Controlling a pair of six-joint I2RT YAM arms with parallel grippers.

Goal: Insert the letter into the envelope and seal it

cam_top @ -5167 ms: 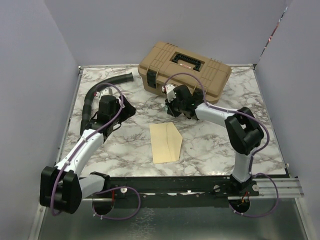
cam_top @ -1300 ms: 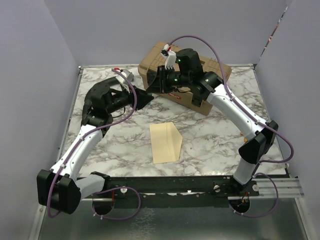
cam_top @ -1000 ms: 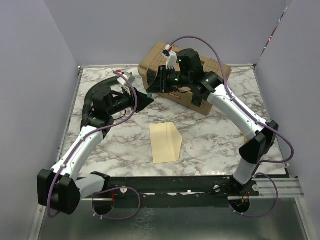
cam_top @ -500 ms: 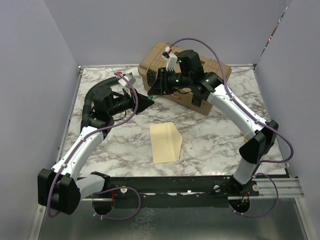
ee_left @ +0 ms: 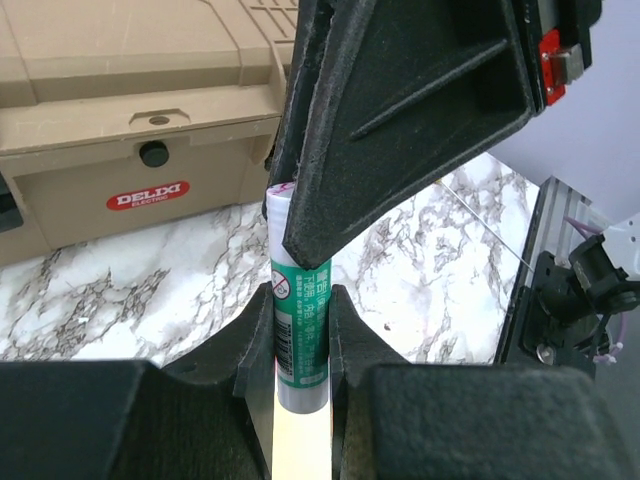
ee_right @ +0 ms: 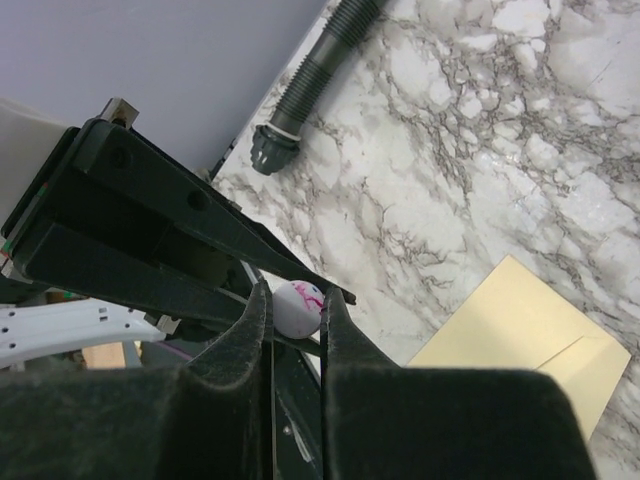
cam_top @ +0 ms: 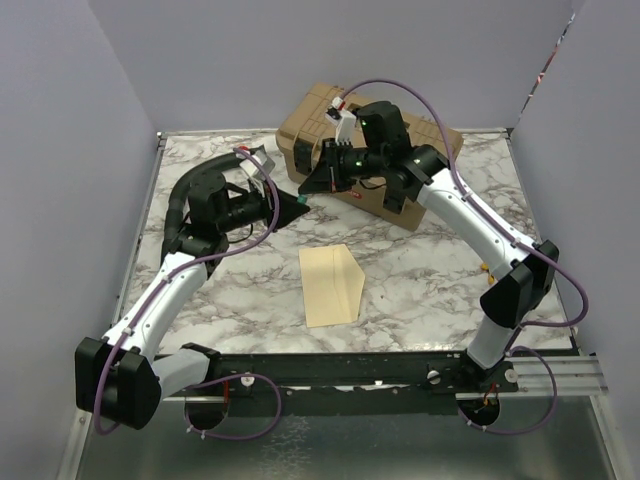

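Top external: left gripper (cam_top: 296, 205) pinches the glue stick (ee_left: 300, 330), which points roughly toward 2 o'clock; right gripper (cam_top: 313, 183) is clamped on its cap end, and the envelope (cam_top: 330, 285) lies flat at 5 o'clock.

one envelope (cam_top: 328, 290), one toolbox (ee_left: 100, 120), one glue stick (ee_left: 299, 285), one hose (ee_right: 312, 80), two end effectors, left (ee_left: 300, 320) and right (ee_right: 298, 305)

Table top (cam_top: 400, 290): smooth, glossy, white-and-grey marble pattern. Envelope (cam_top: 325, 295): matt pale yellow paper with a crisp fold. Toolbox (ee_left: 120, 60): tan moulded plastic, matt, faintly textured. Glue stick (ee_left: 300, 340): smooth plastic tube with a shiny green printed label.
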